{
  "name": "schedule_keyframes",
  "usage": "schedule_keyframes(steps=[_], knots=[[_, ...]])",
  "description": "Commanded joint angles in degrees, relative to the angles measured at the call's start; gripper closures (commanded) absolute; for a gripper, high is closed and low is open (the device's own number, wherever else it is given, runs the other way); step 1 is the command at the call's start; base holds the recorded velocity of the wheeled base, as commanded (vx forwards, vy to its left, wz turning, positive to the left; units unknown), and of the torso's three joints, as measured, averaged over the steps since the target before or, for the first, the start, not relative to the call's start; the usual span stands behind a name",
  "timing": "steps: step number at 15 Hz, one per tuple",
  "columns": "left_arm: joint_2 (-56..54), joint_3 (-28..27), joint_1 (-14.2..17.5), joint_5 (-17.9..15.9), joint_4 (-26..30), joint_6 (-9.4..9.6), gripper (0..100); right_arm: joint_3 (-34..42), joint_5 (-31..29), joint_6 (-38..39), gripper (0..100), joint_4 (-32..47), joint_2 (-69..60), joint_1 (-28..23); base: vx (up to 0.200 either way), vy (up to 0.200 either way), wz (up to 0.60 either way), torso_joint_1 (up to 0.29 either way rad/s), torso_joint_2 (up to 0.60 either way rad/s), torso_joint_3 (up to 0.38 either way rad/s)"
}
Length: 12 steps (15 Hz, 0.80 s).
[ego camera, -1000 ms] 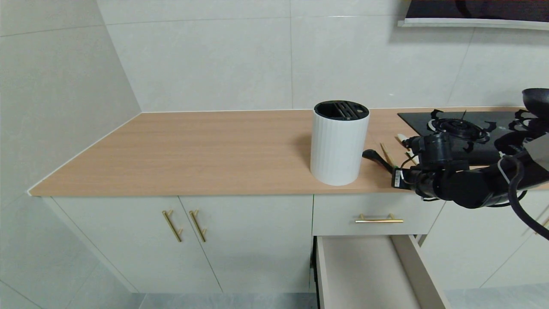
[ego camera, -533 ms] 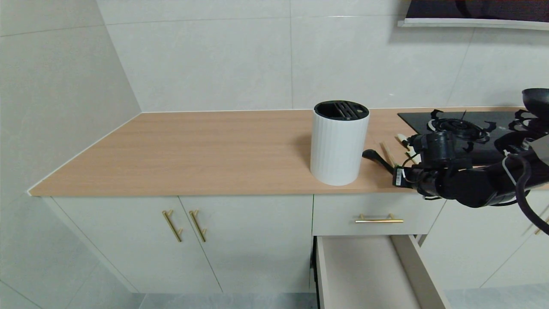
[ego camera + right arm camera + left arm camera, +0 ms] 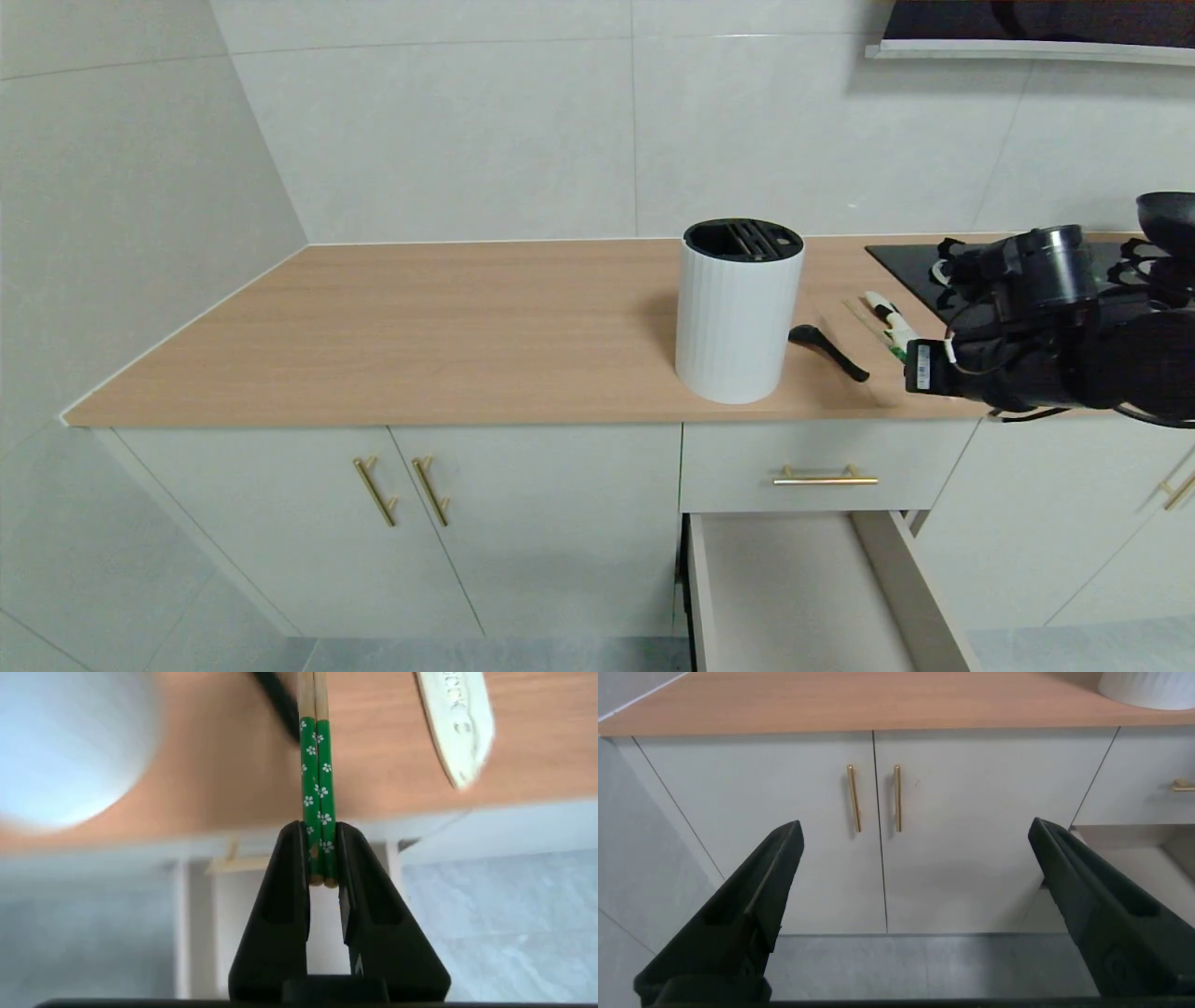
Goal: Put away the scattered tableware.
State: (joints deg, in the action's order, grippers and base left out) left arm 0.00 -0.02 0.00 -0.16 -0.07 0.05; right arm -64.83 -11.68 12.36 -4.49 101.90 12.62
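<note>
A pair of chopsticks (image 3: 314, 756) with green flowered ends is clamped between the fingers of my right gripper (image 3: 318, 854), which is shut on them. In the head view the chopsticks (image 3: 868, 325) slant over the counter to the right of the white ribbed utensil holder (image 3: 738, 317), and the right gripper (image 3: 910, 362) sits at their near end by the counter's front edge. A black-handled utensil (image 3: 829, 350) and a white utensil (image 3: 885, 313) lie on the wood beside them. My left gripper (image 3: 915, 915) is open, low in front of the cabinet doors.
An open drawer (image 3: 794, 588) stands out below the counter under the holder. A black gas stove (image 3: 920, 266) and a dark pot (image 3: 1167, 215) are at the far right. The wooden counter (image 3: 420, 327) stretches left of the holder. Gold-handled cabinet doors (image 3: 878, 803) face the left gripper.
My right arm has risen and drawn to the right, taking the chopsticks with it. The black-handled utensil, earlier partly covered by the arm, now lies in plain sight.
</note>
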Motion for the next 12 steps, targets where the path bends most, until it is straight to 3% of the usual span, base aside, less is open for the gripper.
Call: schedule_keyframes(steps=[1, 8, 12], knots=[[0.0, 0.02, 0.0, -0.02, -0.01, -0.05, 0, 0.67, 3.59, -0.41, 100, 6.86, -11.64, -0.05, 0.0, 0.0, 0.0, 0.0, 0.0, 0.0], [0.0, 0.02, 0.0, -0.02, -0.01, -0.05, 0, 1.37, 7.99, -9.37, 100, 23.21, -22.71, 0.57, 0.0, 0.0, 0.0, 0.0, 0.0, 0.0], [0.0, 0.02, 0.0, -0.02, -0.01, -0.05, 0, 1.72, 10.98, -12.71, 100, 28.22, -24.12, 1.8, 0.0, 0.0, 0.0, 0.0, 0.0, 0.0]])
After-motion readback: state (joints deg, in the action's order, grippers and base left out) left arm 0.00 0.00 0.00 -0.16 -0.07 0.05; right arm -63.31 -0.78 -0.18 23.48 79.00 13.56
